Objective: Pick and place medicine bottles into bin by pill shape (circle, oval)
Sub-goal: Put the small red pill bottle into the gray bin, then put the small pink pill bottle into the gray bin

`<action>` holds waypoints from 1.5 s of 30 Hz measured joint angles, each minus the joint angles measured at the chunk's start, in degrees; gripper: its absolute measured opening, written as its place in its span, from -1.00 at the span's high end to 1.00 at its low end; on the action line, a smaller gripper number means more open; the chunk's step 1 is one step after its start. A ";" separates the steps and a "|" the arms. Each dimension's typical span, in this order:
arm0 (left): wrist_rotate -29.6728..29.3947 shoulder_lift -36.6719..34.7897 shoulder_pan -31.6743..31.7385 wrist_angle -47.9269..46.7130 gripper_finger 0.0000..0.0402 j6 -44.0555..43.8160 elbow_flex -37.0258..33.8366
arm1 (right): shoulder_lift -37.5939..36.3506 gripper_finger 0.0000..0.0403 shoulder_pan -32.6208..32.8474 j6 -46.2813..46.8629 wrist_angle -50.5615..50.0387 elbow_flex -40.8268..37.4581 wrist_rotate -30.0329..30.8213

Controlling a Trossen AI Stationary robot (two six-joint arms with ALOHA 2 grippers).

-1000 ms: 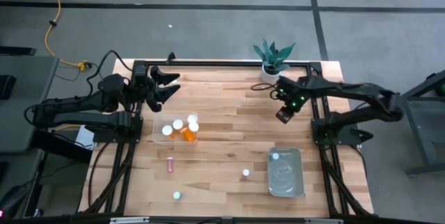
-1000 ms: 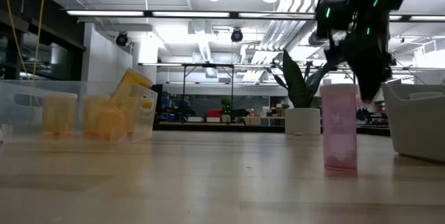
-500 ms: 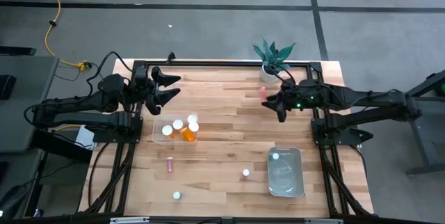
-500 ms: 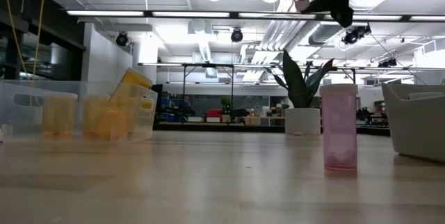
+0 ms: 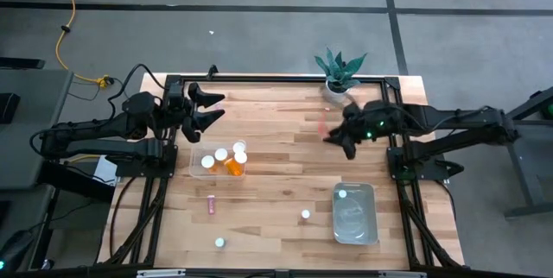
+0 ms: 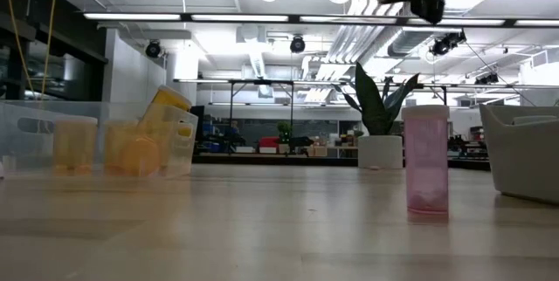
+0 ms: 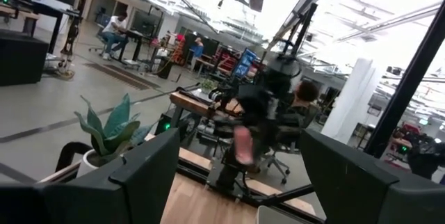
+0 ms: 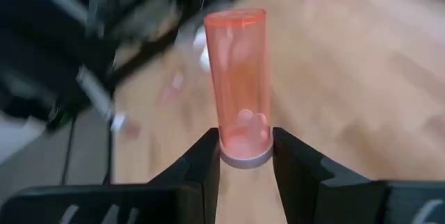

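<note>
Bottle aloft, pinched at the cap end only

The right gripper (image 8: pixel 243 156) clamps a reddish bottle (image 8: pixel 238 78) by its cap end, high over the table's far right side near the plant (image 5: pixel 340 72). The bottle's long axis runs straight out past the fingers, base leading (pills sit near the cap); so shallow a hold could let it pivot or slip. The left gripper (image 5: pixel 210 107) waits open beyond the clear bin (image 5: pixel 197 159).
</note>
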 joint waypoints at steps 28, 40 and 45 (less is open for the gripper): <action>-0.24 0.00 0.02 -0.56 -0.42 0.05 0.00 | 37.16 0.42 35.82 19.98 -29.54 9.57 -9.92; -0.24 0.00 0.02 -0.53 -0.42 -0.01 0.00 | 41.42 0.30 30.01 6.29 -29.56 9.58 -11.35; -0.24 0.00 0.02 -0.54 -0.42 0.09 0.00 | 41.42 0.03 30.13 4.58 -29.79 9.58 -14.28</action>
